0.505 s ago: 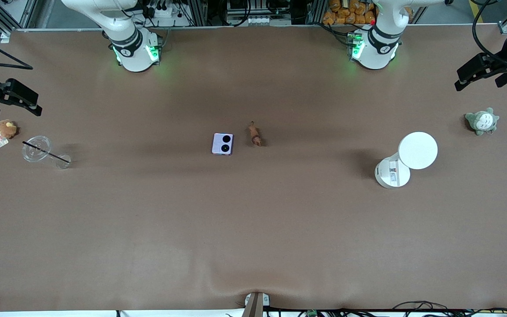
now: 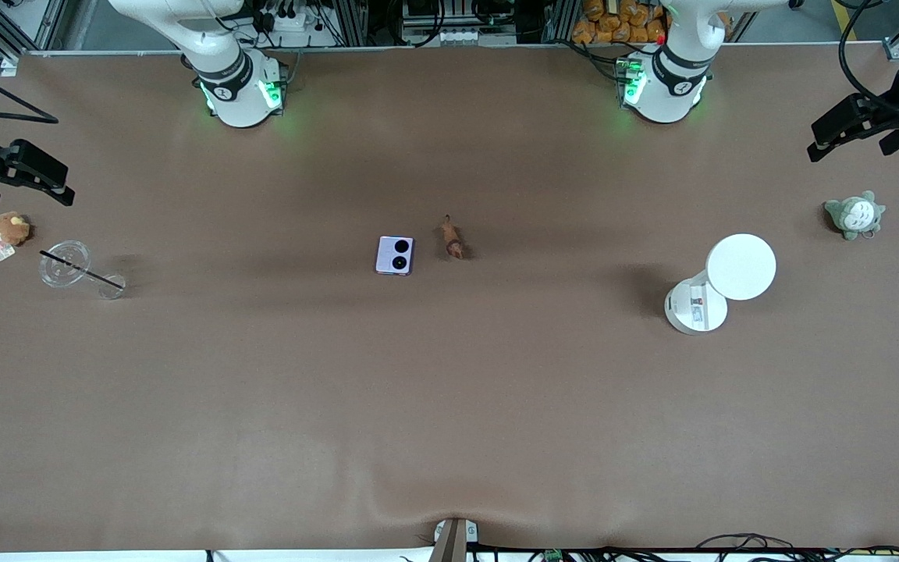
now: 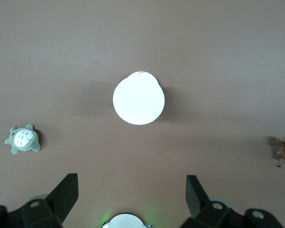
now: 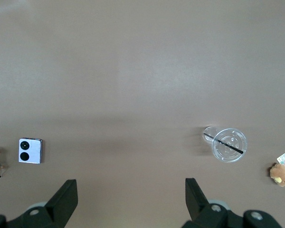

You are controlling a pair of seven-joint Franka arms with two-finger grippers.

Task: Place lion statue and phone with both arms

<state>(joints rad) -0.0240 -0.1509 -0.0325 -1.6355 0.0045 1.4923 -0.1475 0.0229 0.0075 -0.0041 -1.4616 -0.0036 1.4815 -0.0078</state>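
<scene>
1. Table (image 2: 449, 406): uniform matte brown.
2. Phone (image 2: 395, 255): lavender face with two black circles.
3. Lion statue (image 2: 452, 238): brown-orange.
4. Round lidded container (image 2: 740, 267): plain white; its lower part carries a small printed label.
5. Plush toy (image 2: 854, 215) at the left arm's end: grey-green with a white belly.
6. Plush toy (image 2: 11, 228) at the right arm's end: brown, with a white tag.
7. Cup (image 2: 65, 264): clear, crossed by a black straw.
8. Left end effector (image 3: 131, 195) and right end effector (image 4: 130, 195): black fingers.
</scene>
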